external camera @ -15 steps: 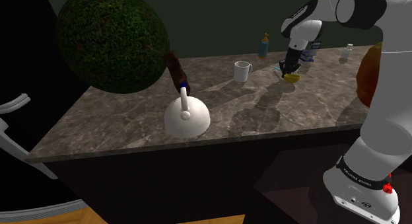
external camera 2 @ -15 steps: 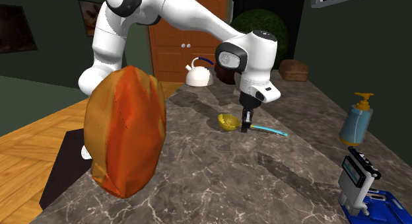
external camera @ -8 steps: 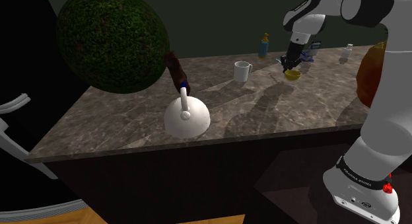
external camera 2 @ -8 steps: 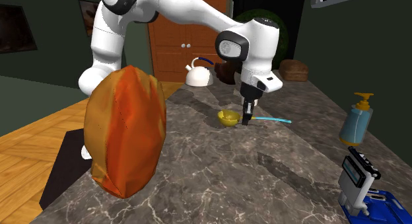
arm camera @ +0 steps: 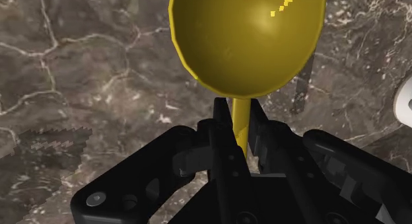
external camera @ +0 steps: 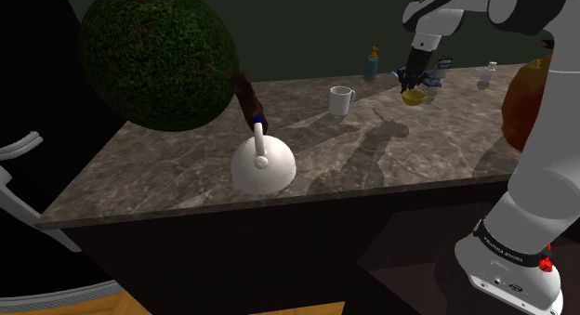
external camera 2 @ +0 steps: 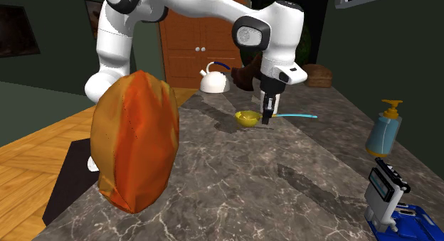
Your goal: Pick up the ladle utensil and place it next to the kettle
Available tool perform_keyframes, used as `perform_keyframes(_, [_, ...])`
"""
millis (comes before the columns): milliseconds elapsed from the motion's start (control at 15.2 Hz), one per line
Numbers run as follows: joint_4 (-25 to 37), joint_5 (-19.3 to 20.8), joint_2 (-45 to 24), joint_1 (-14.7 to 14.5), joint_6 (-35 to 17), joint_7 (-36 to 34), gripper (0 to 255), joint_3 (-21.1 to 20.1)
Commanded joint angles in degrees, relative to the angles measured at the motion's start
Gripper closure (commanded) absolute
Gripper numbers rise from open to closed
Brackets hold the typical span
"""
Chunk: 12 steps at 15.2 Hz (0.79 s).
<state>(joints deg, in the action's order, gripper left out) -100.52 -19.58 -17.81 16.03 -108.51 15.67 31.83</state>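
Note:
The ladle has a yellow bowl [arm camera: 247,37] and a thin cyan handle [external camera 2: 295,116]. My gripper [arm camera: 241,133] is shut on its neck just behind the bowl, the black fingers [arm camera: 222,133] clasping the yellow stem. In the shoulder view the gripper [external camera: 407,85] holds the ladle [external camera: 413,98] a little above the stone counter [external camera: 186,164], far back. In the second exterior view the gripper [external camera 2: 267,119] hangs over the counter's middle with the ladle bowl [external camera 2: 247,118] beside it. The white kettle [external camera: 263,164] with a blue handle stands near the counter's front edge, well apart; kettle [external camera 2: 213,81] far behind the arm.
A white mug [external camera: 341,100] stands between kettle and ladle. A big orange lump [external camera 2: 135,140] sits on the near counter in the second exterior view. A soap bottle [external camera 2: 381,129], a blue-and-white device [external camera 2: 388,197], a brown loaf [external camera 2: 316,76] and a round bush [external camera: 153,58] surround the counter.
The gripper has risen with the ladle clasped in it, lifting the bowl off the counter; the cyan handle now floats level. Kettle and mug have not moved.

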Motion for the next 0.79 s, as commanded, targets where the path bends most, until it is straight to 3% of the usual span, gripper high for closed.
perform_keyframes(0, [0.7, 0.5, 0.7, -0.1, 1.3, -0.5, 255, 0.1])
perform_keyframes(726, [6.8, 2.0, 2.6, 0.0, 8.7, -2.5, 255, 0.7])
